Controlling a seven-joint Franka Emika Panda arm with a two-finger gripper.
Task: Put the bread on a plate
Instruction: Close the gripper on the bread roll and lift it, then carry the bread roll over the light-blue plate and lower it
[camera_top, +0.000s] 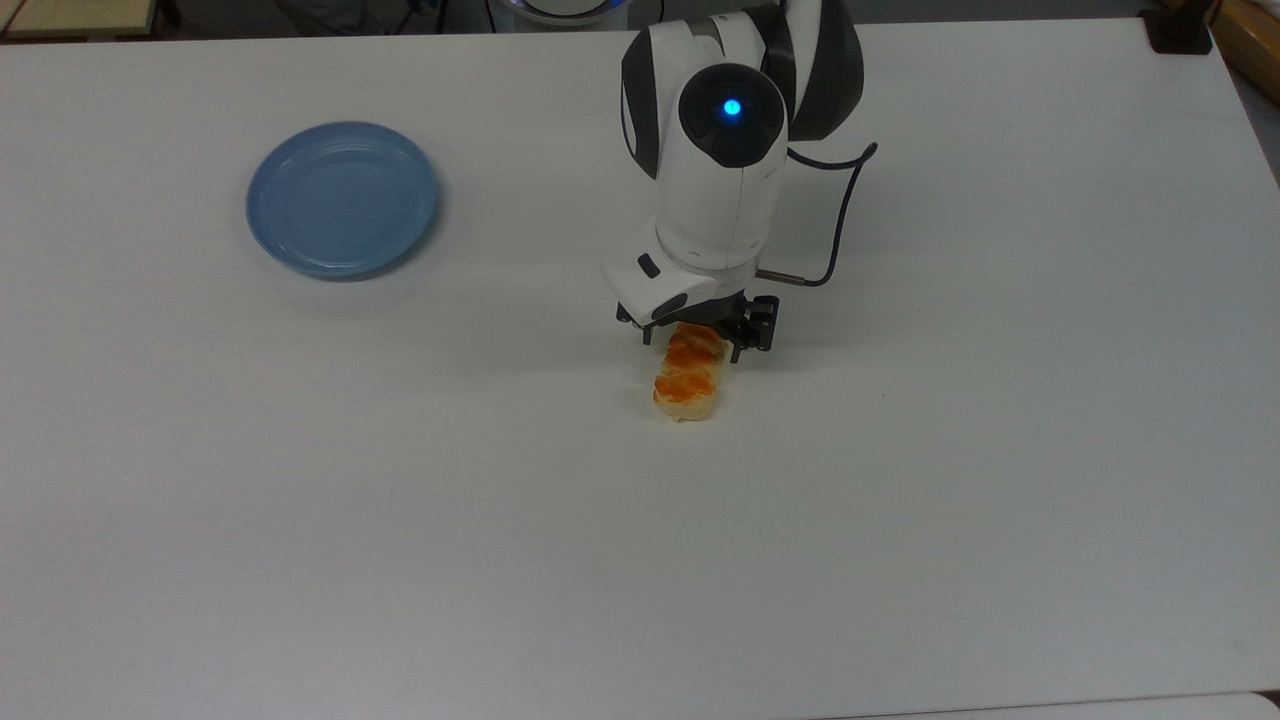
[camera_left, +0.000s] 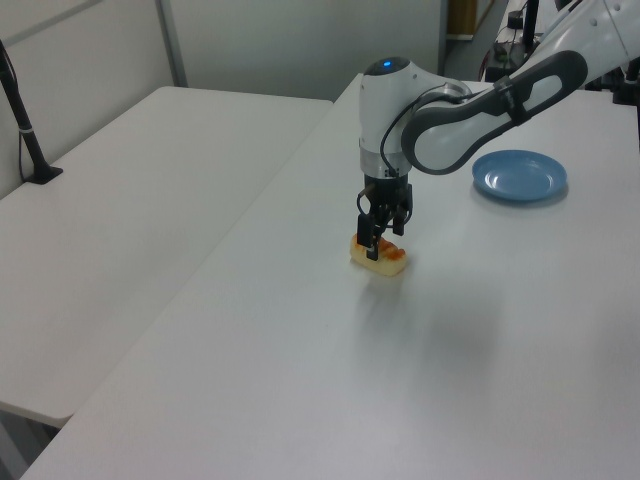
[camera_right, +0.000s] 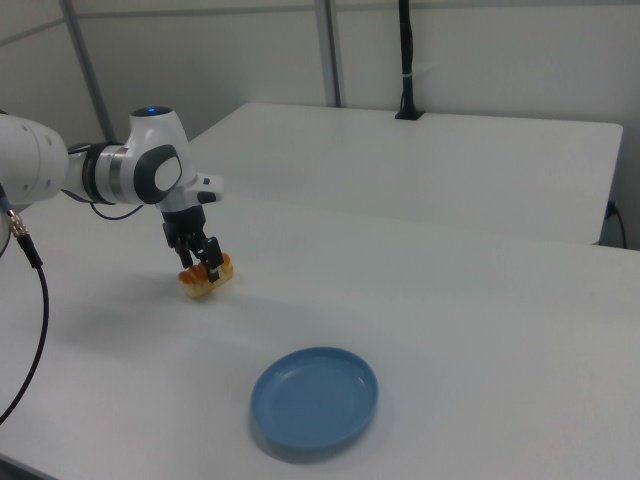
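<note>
Gripper (camera_top: 696, 343) down at bread (camera_top: 686, 380), frame centre in top view; black fingers spread, one on each long side of loaf's far end, not visibly pinching. I see same straddle in left view (camera_left: 379, 243) and right view (camera_right: 203, 264). Bread oblong, pale-beige sides, glossy orange-brown bumps, lying flat on matte white table (camera_top: 400, 520). Plate (camera_top: 342, 198) round, light-blue, shallow, raised rim, faint rings; upper left of top view, well apart from bread. Arm shell smooth white plastic, blue light on top.
</note>
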